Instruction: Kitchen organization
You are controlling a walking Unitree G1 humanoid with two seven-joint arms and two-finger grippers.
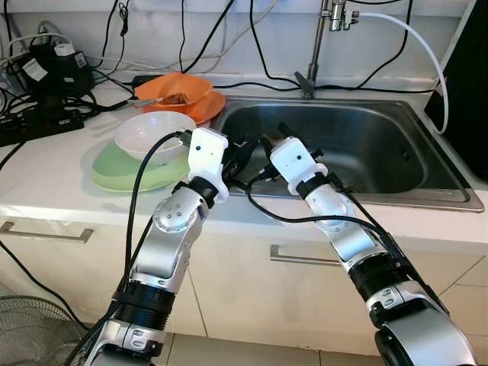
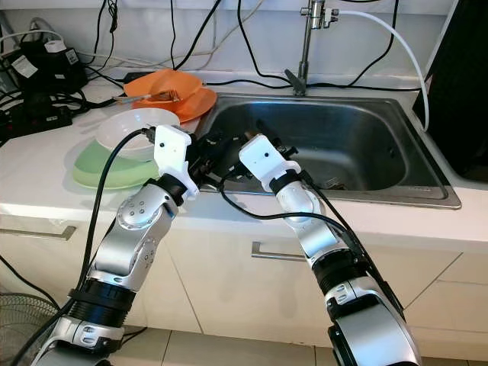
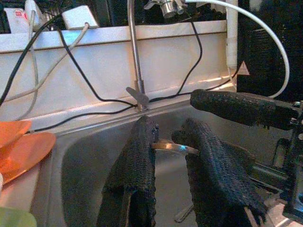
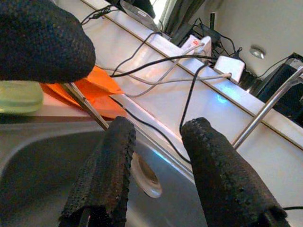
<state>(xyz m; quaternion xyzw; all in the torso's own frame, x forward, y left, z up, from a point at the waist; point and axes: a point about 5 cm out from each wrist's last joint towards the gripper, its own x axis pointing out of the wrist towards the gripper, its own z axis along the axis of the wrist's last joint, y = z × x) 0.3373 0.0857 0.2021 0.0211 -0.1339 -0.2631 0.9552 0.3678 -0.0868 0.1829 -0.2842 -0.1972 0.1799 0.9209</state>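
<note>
L tool (image 3: 173, 137) and R tool (image 4: 158, 130) are seen close together, tips nearly meeting, over the near-left corner of the steel sink (image 1: 366, 137).

L tool is set narrow on a metal spoon (image 4: 144, 178): in the L wrist view the thin handle is seen bridging the gap between the two black fingers (image 3: 142, 156), touching both. In the R wrist view the handle is seen running from under an L-tool finger down to the spoon bowl, which is placed just beside one R-tool finger (image 4: 106, 165), low in the gap. Whether the bowl is touched by that finger cannot be told.

R tool is kept fairly wide, nothing gripped; the spoon bowl is the only item between its fingers. One R-tool finger is seen across and above the L tool's tips in the L wrist view.

Ahead of both tools, at the sink's back rim, a tap (image 1: 314, 46) is mounted, w/ a white hose attached. To the L tool's outer side, on the white bench (image 1: 46, 175), a white bowl (image 1: 152, 131) is stacked on a green plate (image 1: 126, 175); beyond them orange dishes (image 1: 183, 91) are piled. Black cables are strewn along the back wall. Below the L tool, on the sink floor, another small utensil is glimpsed, too blurred to name.
</note>
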